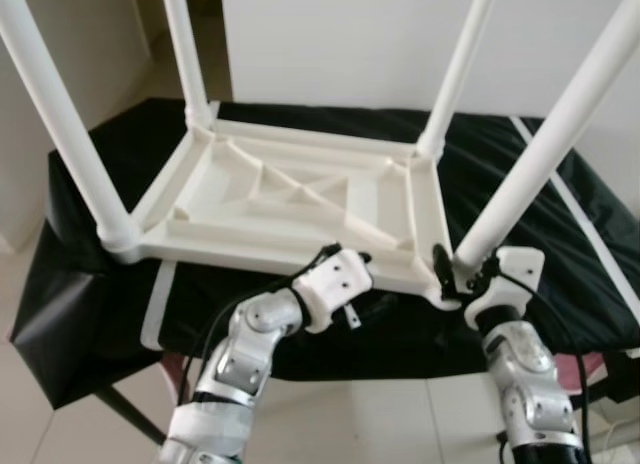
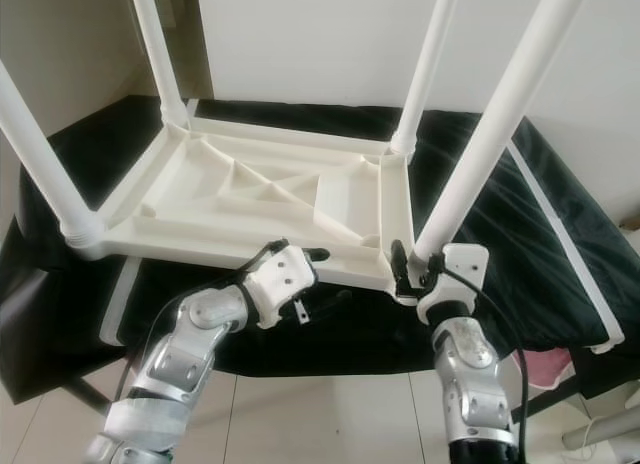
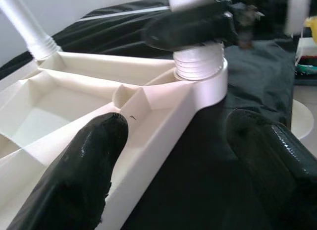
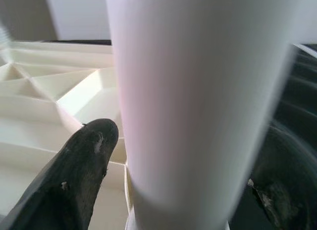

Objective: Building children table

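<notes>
**Upside-down children's table, 4 legs up, both my grippers at its near edge**

The white plastic tabletop (image 1: 290, 199) lies upside down on a desk covered with a black cloth (image 1: 560, 284), its ribbed underside facing up. 4 white legs rise from its corners: the far-left leg (image 1: 184, 49), the far-right leg (image 1: 460, 69), the near-left leg (image 1: 55, 119) and the near-right leg (image 1: 550, 134), which leans out toward my right.

My right gripper (image 1: 452, 269) is at the base of the near-right leg, just above the corner socket, and its 2 black fingers (image 4: 74, 175) sit on either side of the white tube, open around it. In my left wrist view the threaded end of that leg (image 3: 200, 66) sits in the round socket at the corner, with several thread rings showing above the rim (so it is not seated all the way down).

My left gripper (image 1: 345, 256) is at the near rail of the tabletop, a little to the left of that same corner. Its fingers (image 3: 79, 180) are spread wide, 1 over the inside of the rail and the other outside it over the black cloth, straddling the rail; I cannot tell whether either finger touches the plastic.

A white strap (image 1: 160, 299) hangs over the desk's near edge below the tabletop.
</notes>
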